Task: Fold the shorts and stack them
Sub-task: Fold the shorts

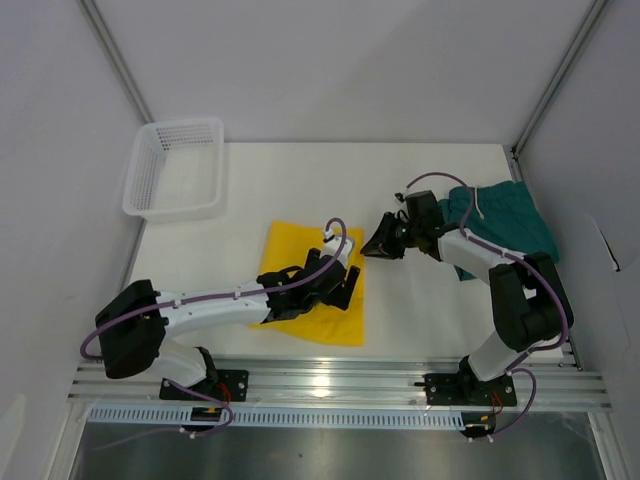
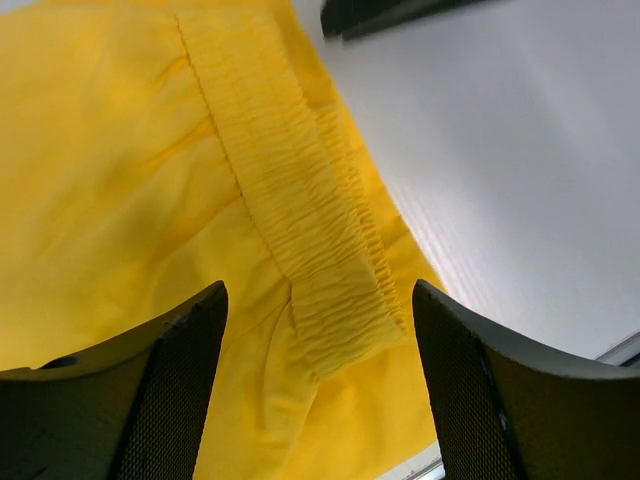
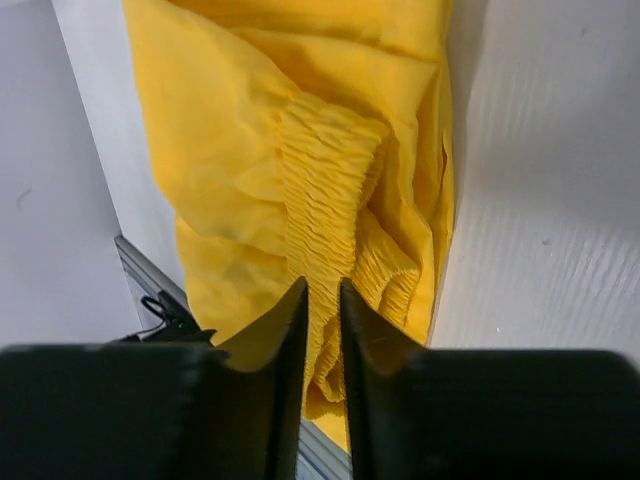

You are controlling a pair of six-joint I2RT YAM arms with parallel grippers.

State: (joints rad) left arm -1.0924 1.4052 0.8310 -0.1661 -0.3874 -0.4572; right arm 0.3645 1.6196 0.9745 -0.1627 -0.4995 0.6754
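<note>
My left tool gapes wide over the yellow shorts on the tabletop, soft and limp, best pinched at the elastic waistband between my fingers.

Top cam up behind the arm bases, looking down over the whole table; both wrist cams right up close on the same yellow shorts.

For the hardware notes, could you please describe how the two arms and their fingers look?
Both the left arm and right arm have white links with black joints and a purple cable looping along each. The fingers are black, flat and tapered, with a fine mesh texture inside.
</note>
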